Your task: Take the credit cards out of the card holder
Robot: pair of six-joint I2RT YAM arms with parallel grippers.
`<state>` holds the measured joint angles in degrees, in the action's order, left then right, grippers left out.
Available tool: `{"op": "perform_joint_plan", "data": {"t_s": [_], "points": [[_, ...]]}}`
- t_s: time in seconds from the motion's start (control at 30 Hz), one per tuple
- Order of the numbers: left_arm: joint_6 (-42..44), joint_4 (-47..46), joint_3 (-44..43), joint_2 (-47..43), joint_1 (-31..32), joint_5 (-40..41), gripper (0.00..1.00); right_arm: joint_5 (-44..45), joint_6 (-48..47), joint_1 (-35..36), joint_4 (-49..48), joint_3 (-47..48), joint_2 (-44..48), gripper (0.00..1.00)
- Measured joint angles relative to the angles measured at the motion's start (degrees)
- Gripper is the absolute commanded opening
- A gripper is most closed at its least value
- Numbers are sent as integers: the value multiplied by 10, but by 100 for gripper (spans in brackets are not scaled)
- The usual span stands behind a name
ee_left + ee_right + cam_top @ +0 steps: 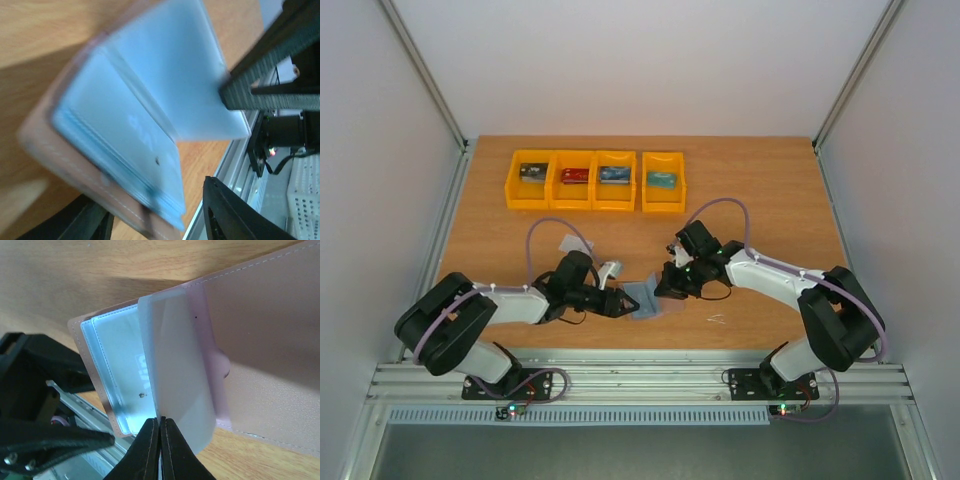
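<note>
Inner flap (pixel 175 370): pale, whitish and translucent, attached to the card holder (pixel 260 340) and lying across its pinkish cover and light blue inner pocket.

Card holder: lying open and tilted, stitched pink edge showing. It is sitting between the two grippers at the near middle of the table (pixel 770 200); whether it is touching the wood cannot be told.

Right gripper (pixel 159 432): its fingers are pressing together on the free edge of the inner flap, pinching it.

Left gripper (pixel 623 300): reaching in from the opposite side, its fingers (pixel 90 222) are standing partly apart with the holder's edge between them. They are not clamping it yet.

Orange bins (pixel 595 180): four standing in a row at the far side of the table, well apart from the holder, each holding one small item (dark, red, blue, teal).

Metal rail (pixel 640 378): running along the near edge and carrying both arm bases.
</note>
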<state>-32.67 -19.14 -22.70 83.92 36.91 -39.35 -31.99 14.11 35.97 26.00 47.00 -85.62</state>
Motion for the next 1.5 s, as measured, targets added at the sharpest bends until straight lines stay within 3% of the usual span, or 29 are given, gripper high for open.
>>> {"op": "perform_joint_plan", "data": {"t_s": [0.1,0.3,0.33,0.43,0.53,0.73,0.8,0.87,1.07,1.3,1.37,1.5], "points": [[1,-22,8,1,26,8,41,-2,9,0,-20,-12,5,1],[-1,-34,8,26,50,48,34,-5,33,1,-68,-60,12,1],[-1,-34,7,32,56,57,30,-5,38,1,-73,-71,16,1],[-4,-34,4,45,67,81,1,-8,45,1,-76,-92,29,1],[-7,-49,-2,45,68,76,0,-14,47,1,-76,-94,34,1],[3,-29,-9,21,67,61,0,9,20,-5,16,-68,90,34],[22,28,-31,-9,62,46,0,21,-6,-11,80,-26,115,46],[70,150,-99,-48,56,40,0,31,-43,-15,144,36,142,58],[280,399,-306,-188,12,82,0,13,-177,-19,281,278,195,68],[420,558,-395,-378,-14,61,0,-59,-317,13,386,558,137,83],[426,590,-420,-406,-40,38,0,-53,-341,43,402,599,118,98],[426,610,-437,-432,-83,7,0,-30,-373,99,420,628,86,99]]}}
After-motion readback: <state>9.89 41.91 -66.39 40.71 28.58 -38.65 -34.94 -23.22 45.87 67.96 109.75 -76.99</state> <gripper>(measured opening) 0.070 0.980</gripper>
